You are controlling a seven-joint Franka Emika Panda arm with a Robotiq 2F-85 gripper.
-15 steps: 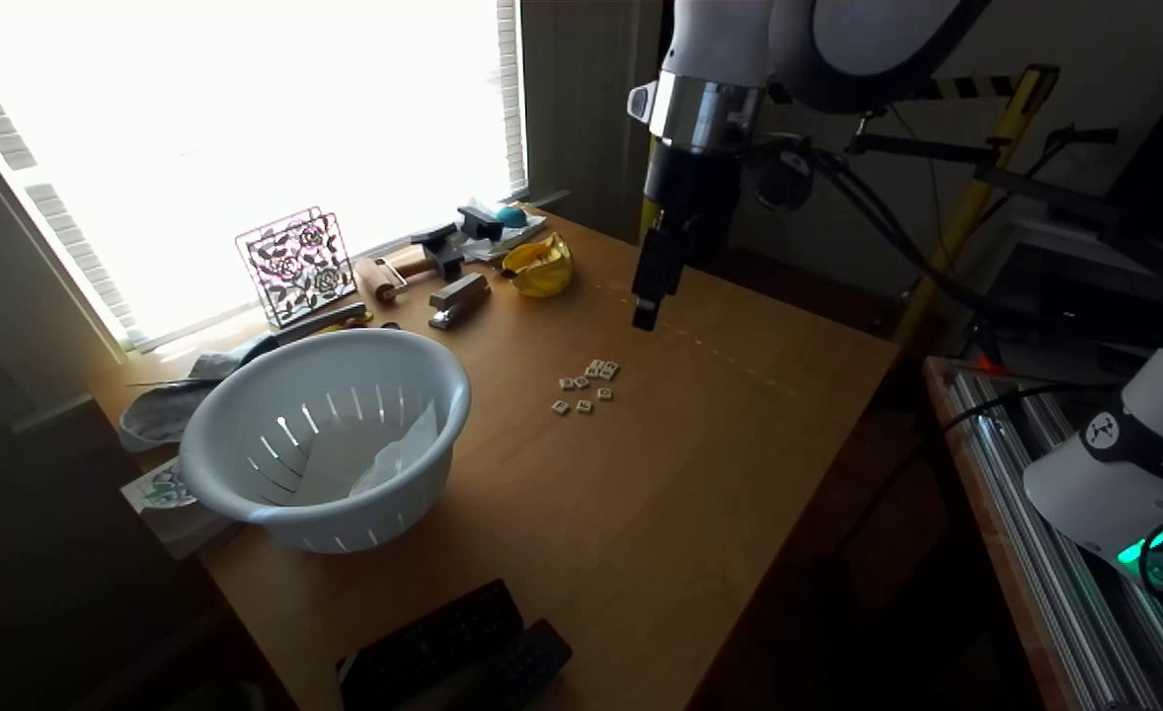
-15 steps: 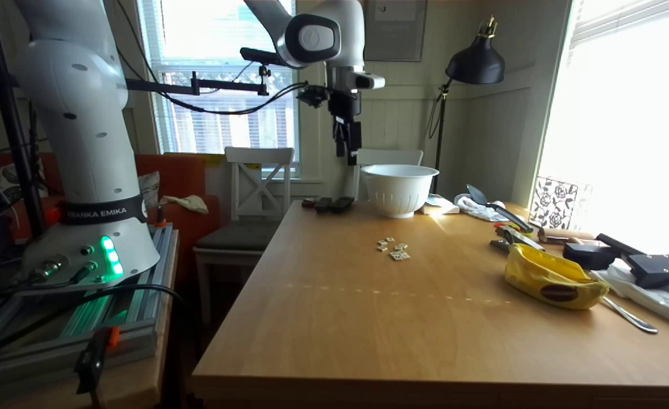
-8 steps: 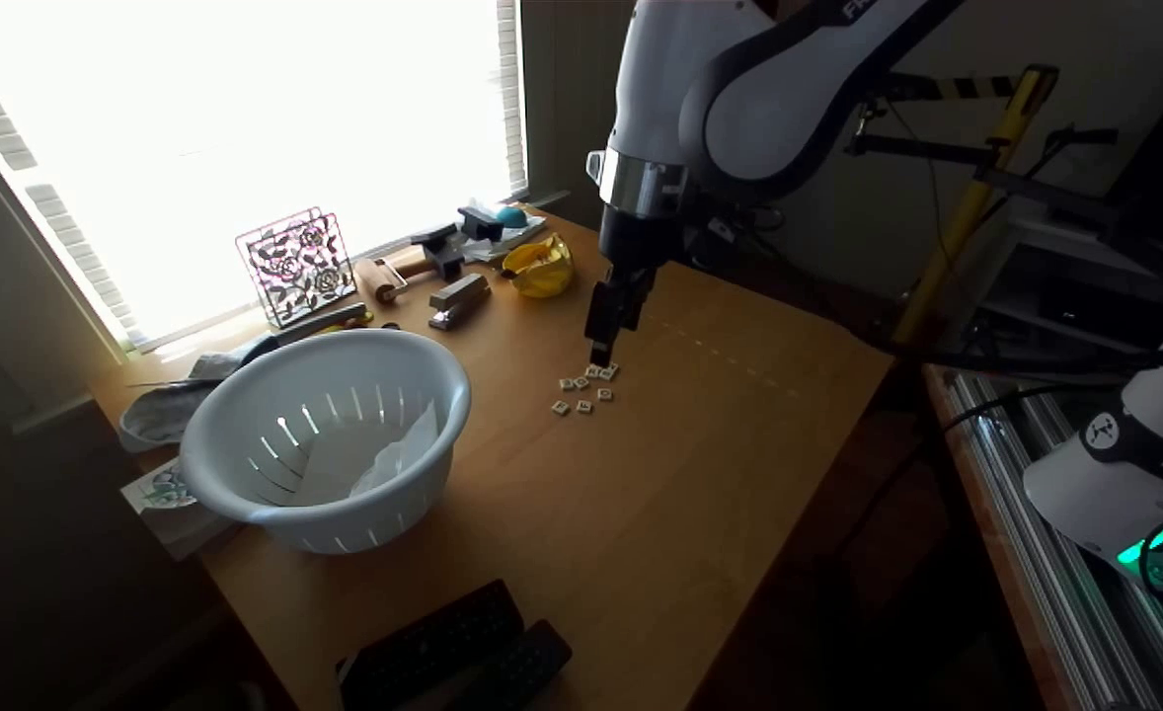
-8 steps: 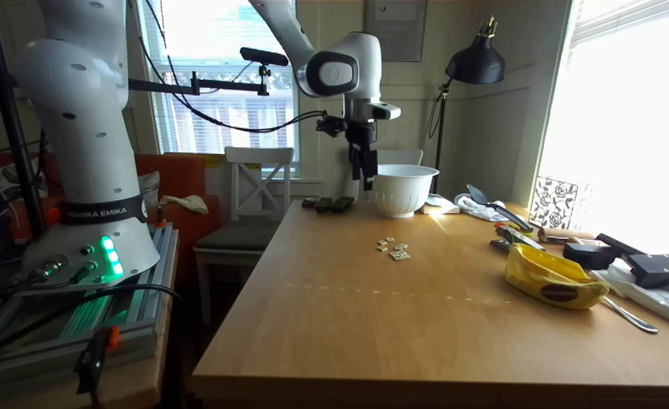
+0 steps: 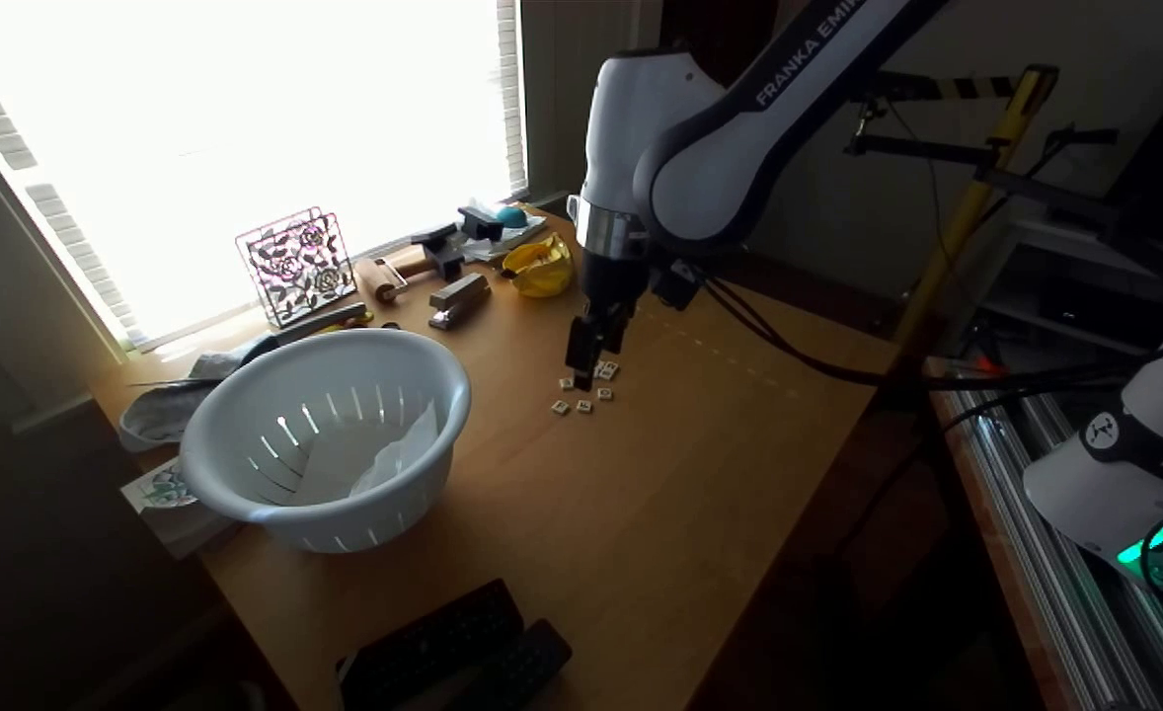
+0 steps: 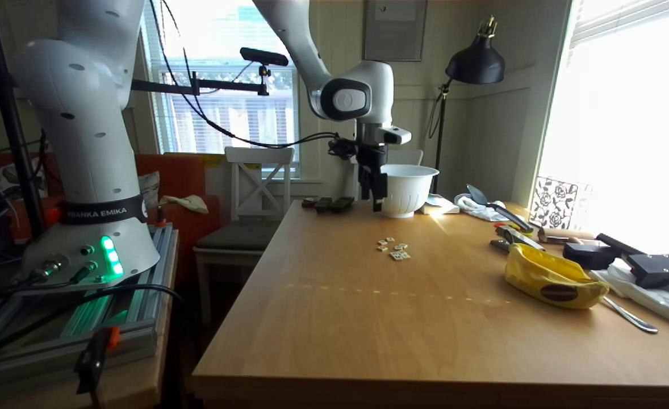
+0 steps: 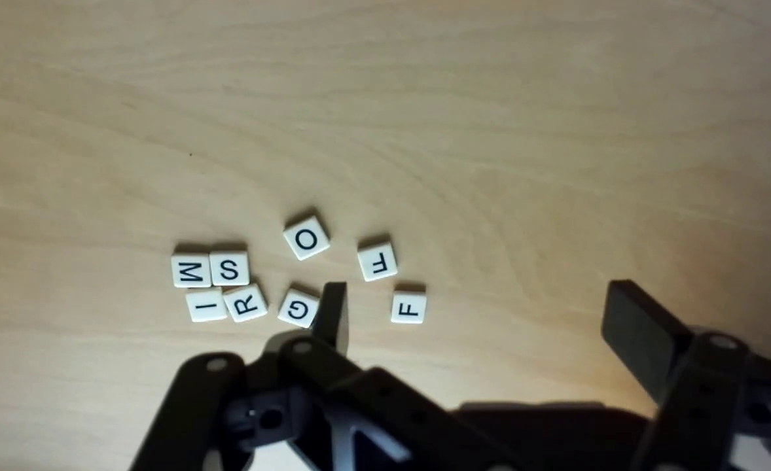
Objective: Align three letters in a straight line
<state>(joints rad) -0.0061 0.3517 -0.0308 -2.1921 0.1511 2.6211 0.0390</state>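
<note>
Letters (image 7: 306, 239) on table (image 6: 368, 329), colander (image 6: 408, 193) nearby — apart

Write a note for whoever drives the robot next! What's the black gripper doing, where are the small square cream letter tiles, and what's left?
Gripper: open, holding nothing, above the light brown wooden table.
Tiles: M, S, I and R clustered; O, G, F and another F loose nearby. In the wrist view, the gripper partly hides G.
Done: no neat row of three; I, R and G line up only roughly.
Left: straighten three; which three isn't shown.
</note>
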